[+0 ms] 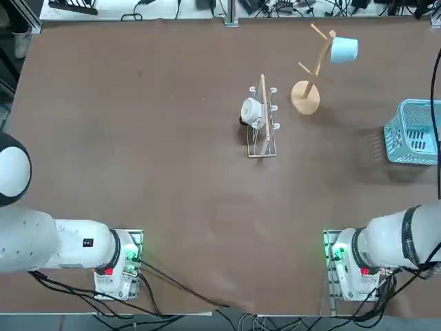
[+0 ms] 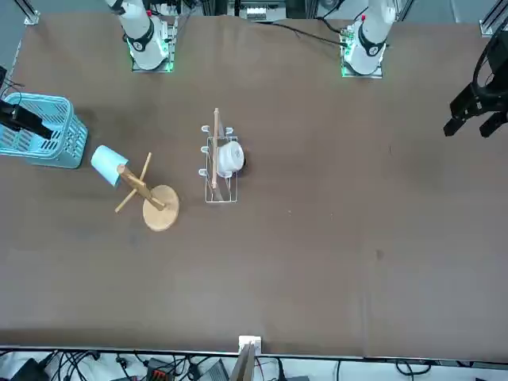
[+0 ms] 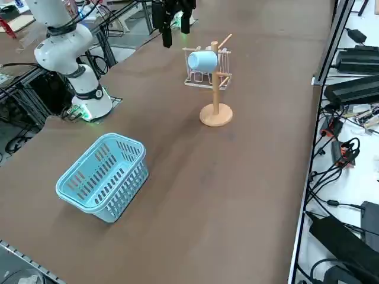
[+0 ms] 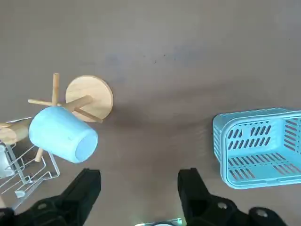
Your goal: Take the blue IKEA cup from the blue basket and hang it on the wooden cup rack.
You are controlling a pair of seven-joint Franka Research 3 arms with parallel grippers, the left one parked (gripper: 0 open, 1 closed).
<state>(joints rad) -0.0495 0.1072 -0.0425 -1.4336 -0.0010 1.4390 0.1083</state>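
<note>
And here's the right pincer (image 4: 138, 188), up above the right-hand side of the desk (image 1: 186, 200), its two fingers standing wide apart, with bare desktop showing through between them. In the front view its dark tip (image 2: 32, 123) cuts across the blue basket (image 2: 59, 131), which sits near the desk's right edge, slotted sides all round, its inside showing its slotted floor.

Moving over from there, towards the far edge on the right half, we come to the wooden cup rack (image 3: 216, 89), upright on its round base, slanted pegs reaching out. And there's the blue cup (image 3: 203, 61)! It's up on that rack, high off the desktop, lying on its side at peg height, well apart from the pincer. Its handle is hard to make out, so exactly how it hangs on the peg can't be told.

Next along, towards the middle of the desk, stands the wire rack (image 1: 262, 148) with its wooden bar and white pegs, and a white cup (image 1: 252, 112) is up on its left side, tipped sideways.

Out past the far edge now: a pale bench (image 3: 361, 160) carrying black cables and dark boxes, and by the far left corner, a person's shoe (image 1: 22, 45) on the floor.
</note>
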